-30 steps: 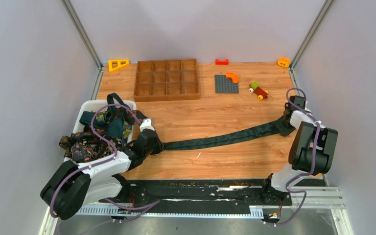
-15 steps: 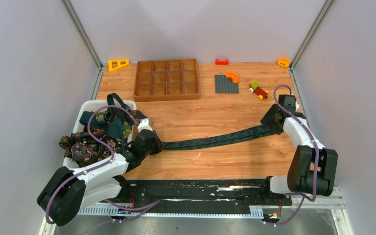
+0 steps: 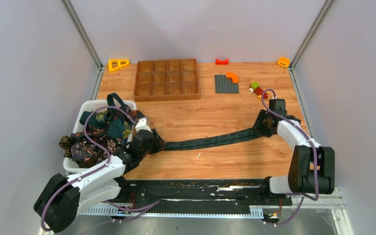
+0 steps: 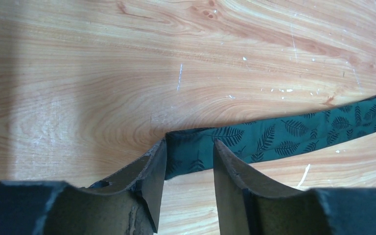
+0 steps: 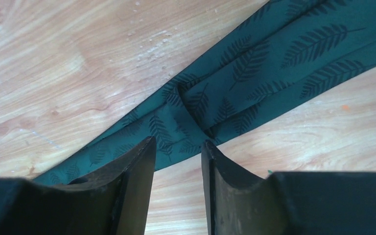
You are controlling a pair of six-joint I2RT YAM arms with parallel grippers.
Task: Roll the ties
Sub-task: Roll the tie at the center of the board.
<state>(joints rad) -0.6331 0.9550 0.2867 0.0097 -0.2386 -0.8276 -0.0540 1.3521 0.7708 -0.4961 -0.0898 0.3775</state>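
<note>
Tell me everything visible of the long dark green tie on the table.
The long dark green necktie is smooth fabric printed with darker fern leaves. It lies flat and stretched out, slightly curved, across the wooden table. One end sits between the open jaws of the left gripper. Near the other end the cloth is folded over itself at the right gripper.

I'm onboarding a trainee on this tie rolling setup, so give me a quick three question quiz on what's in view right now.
1. True or false: the dark green tie is already rolled up.
2. Where do the other ties lie? A: in the white bin. B: in the wooden tray. C: on the grey baseplate.
3. What motif is printed on the dark green tie?
Key: 1 false, it lies stretched out flat; 2 A; 3 fern leaves.
</note>
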